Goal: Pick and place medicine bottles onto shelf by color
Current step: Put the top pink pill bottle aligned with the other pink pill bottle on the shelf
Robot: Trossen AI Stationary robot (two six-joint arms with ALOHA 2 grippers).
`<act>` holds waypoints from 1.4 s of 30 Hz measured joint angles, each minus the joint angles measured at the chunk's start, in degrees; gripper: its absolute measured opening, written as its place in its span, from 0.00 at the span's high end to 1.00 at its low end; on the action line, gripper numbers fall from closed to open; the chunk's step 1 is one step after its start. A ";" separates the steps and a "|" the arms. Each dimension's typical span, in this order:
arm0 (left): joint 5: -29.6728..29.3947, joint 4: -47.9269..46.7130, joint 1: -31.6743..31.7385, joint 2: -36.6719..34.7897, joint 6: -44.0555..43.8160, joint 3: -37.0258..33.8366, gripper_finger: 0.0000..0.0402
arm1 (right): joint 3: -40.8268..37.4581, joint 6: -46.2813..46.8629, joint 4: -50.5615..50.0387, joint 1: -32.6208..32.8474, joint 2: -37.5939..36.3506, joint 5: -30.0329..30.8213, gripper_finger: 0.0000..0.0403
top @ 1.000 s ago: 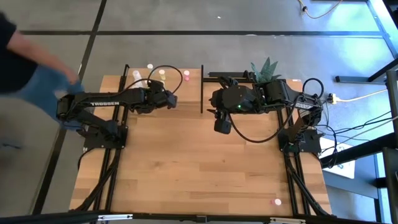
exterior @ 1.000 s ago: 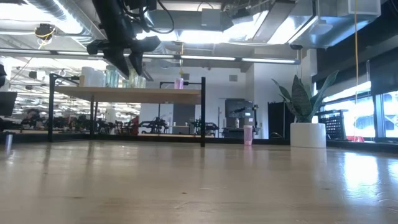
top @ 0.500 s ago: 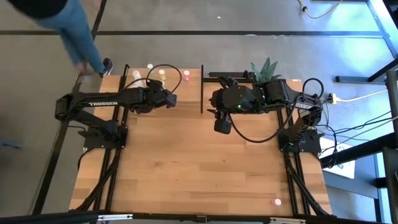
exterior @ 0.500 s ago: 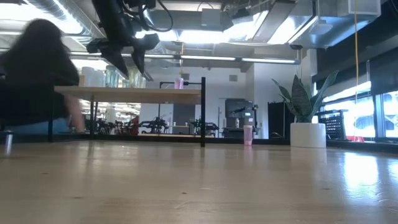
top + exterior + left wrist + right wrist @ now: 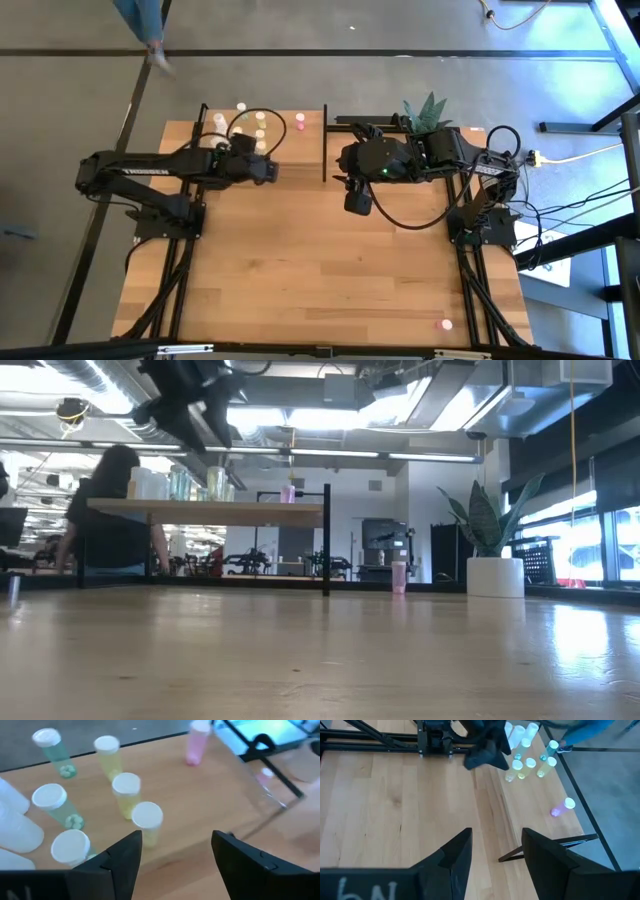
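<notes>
With our left gripper (image 5: 172, 855) open and empty just off the packed bottles (image 5: 126, 787) on the shelf (image 5: 285, 135), w/ the right gripper (image 5: 492, 851) open too, a careless return could probably topple neighbours.

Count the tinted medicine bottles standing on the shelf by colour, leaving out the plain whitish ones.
Green bottles: 3
Yellow bottles: 3
Pink bottle: 1
Total: 7
</notes>
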 joint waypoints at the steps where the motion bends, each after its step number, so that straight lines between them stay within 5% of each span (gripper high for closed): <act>1: 0.02 -0.04 -0.89 -0.61 0.61 0.00 0.42 | 0.00 -0.01 0.01 0.00 0.00 0.00 0.57; 19: 7.93 0.83 -22.53 -11.90 13.76 0.02 0.42 | 0.00 0.00 0.02 0.01 0.00 0.00 0.57; 25: 14.60 0.77 -28.62 -11.85 18.53 0.02 0.42 | 0.00 0.01 0.02 0.00 0.00 0.00 0.57; 42: 14.48 0.75 -37.06 -6.62 16.75 0.00 0.42 | 0.00 0.05 1.54 0.00 0.00 -0.02 0.57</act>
